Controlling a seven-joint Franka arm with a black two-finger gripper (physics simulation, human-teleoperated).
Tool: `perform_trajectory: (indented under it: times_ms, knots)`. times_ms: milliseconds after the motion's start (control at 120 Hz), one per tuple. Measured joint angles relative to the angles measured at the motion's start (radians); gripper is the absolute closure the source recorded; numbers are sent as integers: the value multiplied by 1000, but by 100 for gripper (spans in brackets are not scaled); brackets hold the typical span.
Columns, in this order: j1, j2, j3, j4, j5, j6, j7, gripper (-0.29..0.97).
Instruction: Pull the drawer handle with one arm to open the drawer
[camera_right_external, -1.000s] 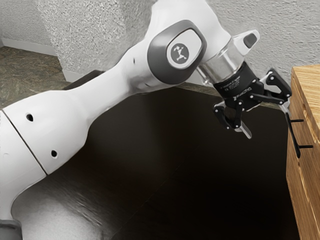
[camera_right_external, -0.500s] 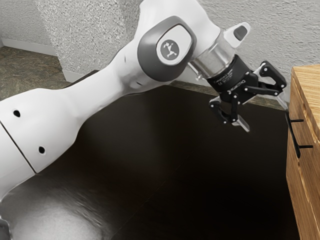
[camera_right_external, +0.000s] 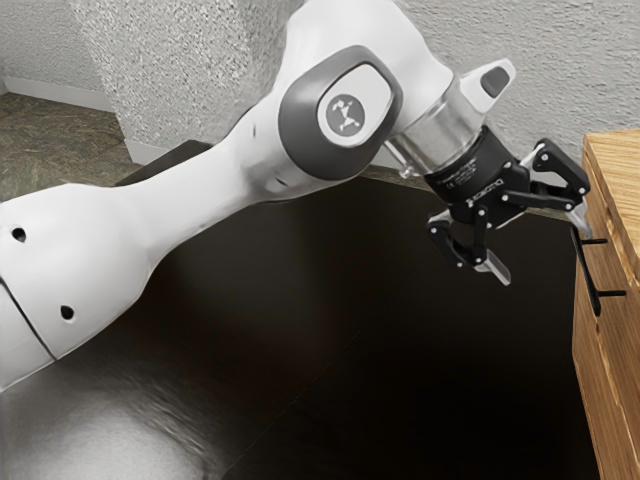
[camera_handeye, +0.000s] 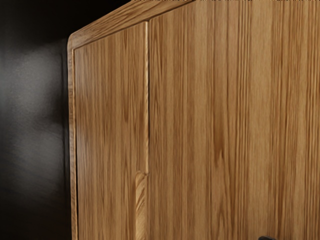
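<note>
Hovering over the table (camera_right_external: 330, 340) with the gripper (camera_right_external: 540, 245) just left of the drawer handle (camera_right_external: 589, 270), projecting from the cabinet (camera_right_external: 612, 340) at the exterior view's right.

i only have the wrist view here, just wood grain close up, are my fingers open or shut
Observer: Open. In the exterior view the gripper has its fingers spread wide, with nothing between them.
Operator: where's the handle
Observer: The handle is a thin black bar on the wooden drawer front, just to the exterior view's right of the gripper.
Operator: am i touching it
Observer: The upper finger ends right by the bar's top end; I cannot tell whether they touch. The lower finger hangs over the dark table, apart from the bar.
</note>
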Motion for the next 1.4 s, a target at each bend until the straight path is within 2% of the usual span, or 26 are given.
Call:
perform_trajectory:
  times_ms: [442,1067,1250,1400]
  knots:
    - [-15,-85,-2,-86,8,25,1,2]
    - [-43,-67,-12,-125,16,81,1,3]
    - [-44,-75,-11,-134,18,86,1,17]
    - [-45,-88,-8,-152,20,88,0,24]
